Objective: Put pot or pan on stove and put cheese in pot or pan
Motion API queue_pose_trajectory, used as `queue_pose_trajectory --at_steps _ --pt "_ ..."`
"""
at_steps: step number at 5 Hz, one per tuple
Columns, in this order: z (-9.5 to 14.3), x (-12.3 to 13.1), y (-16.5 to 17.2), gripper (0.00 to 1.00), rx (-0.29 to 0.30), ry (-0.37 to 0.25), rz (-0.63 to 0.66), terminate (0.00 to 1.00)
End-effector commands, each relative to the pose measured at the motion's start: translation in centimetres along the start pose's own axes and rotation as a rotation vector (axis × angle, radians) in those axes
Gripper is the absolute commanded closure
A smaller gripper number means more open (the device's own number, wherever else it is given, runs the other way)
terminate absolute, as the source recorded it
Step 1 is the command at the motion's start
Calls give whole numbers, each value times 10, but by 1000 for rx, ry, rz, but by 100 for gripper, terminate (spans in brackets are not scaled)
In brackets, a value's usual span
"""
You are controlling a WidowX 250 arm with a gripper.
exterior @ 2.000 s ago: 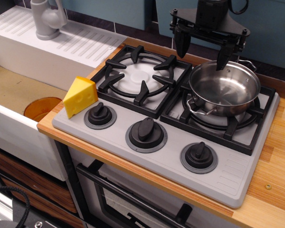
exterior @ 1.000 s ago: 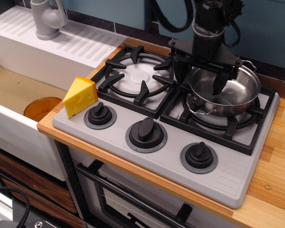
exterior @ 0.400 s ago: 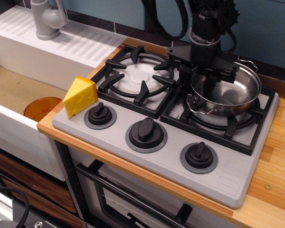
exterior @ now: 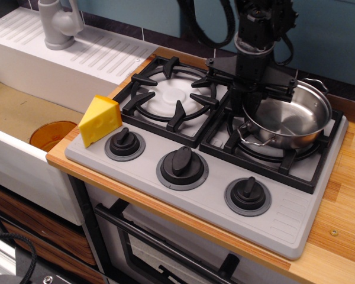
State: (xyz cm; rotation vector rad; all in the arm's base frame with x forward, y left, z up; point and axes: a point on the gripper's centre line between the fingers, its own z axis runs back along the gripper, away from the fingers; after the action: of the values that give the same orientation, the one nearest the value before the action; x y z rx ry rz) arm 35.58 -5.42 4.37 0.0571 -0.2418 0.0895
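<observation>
**Pot level on right burner, cheese at stove's left edge**

The pot (exterior: 293,121) sits on the right burner of the stove (exterior: 284,219), level; the gripper (exterior: 252,97) stands at its left rim, jaws seemingly pinching that rim, though the grip is partly hidden; the cheese (exterior: 99,120) rests at the stove's front-left corner, just beside the left knob (exterior: 124,142); the left burner (exterior: 170,94) lies open; bare wooden tabletop (exterior: 343,207) runs right; no writing is readable.
</observation>
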Motion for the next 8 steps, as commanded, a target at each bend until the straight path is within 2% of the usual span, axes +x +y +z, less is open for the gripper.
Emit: queue_pose_trajectory --at_steps 1,2,3,6,8 --pt "56 13 5 100 13 -3 -32 0" --pt "71 20 19 100 20 19 -54 0" --pt "71 31 44 100 12 22 -99 0" --pt "58 55 117 100 10 24 -200 0" --pt "44 59 143 100 4 19 -225 0"
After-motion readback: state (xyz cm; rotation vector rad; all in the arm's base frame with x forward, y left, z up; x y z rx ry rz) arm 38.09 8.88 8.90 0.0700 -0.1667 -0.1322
